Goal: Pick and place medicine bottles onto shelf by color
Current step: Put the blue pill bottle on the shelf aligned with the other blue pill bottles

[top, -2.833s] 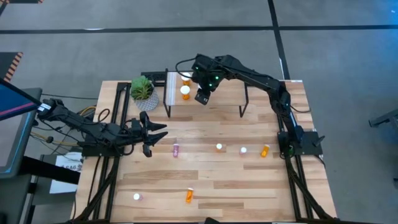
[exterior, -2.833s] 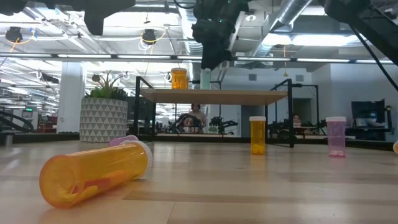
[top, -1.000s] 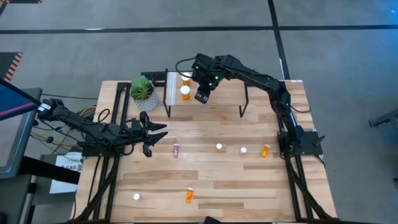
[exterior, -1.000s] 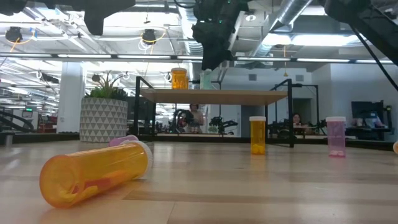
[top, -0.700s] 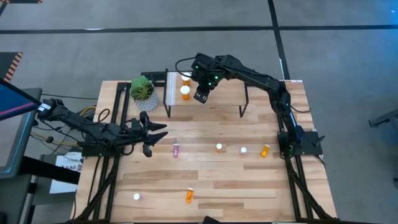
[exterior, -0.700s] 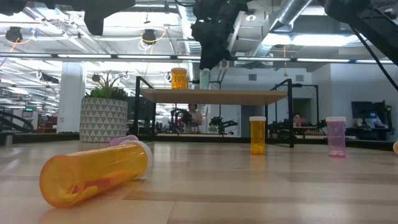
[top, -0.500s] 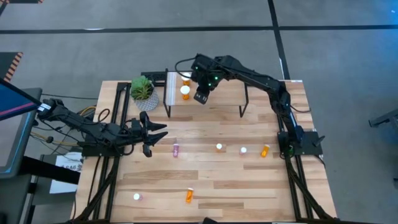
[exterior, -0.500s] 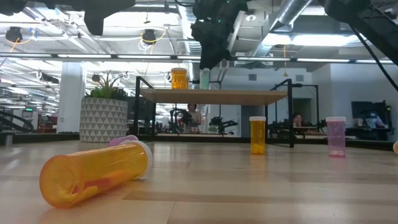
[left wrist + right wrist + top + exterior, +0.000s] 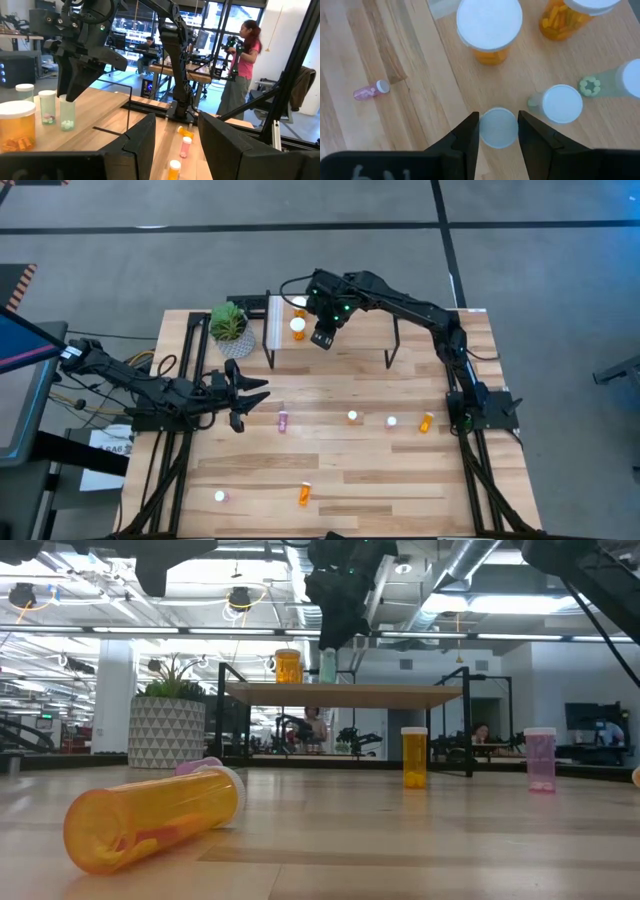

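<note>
The right gripper [image 9: 497,131] hung over the shelf [image 9: 340,340] near its white-strip end, its fingers [image 9: 465,137] parted around the cap of a teal bottle [image 9: 497,127]. In the low view that bottle [image 9: 328,665] stood upright on the shelf top under the gripper. Just beside it on the shelf stood two more teal bottles [image 9: 560,104], and past them two large orange bottles [image 9: 490,30], all capped white. No writing could be read on any bottle.

The left gripper [image 9: 243,393] waited high over the table's left edge, in front of a potted plant [image 9: 230,326]; its fingers [image 9: 145,135] stood apart with nothing between them.

On the table [image 9: 400,480] in front of the shelf, a pink bottle [image 9: 283,420] lay on its side, two white-capped bottles [image 9: 352,416] stood upright near mid-table, and a small orange one [image 9: 427,421] lay toward the right edge. Near the front edge stood another white-capped bottle [image 9: 219,496], and an orange one [image 9: 304,494] lay beside it.

A person [image 9: 242,60] stood in the room beyond the table.
</note>
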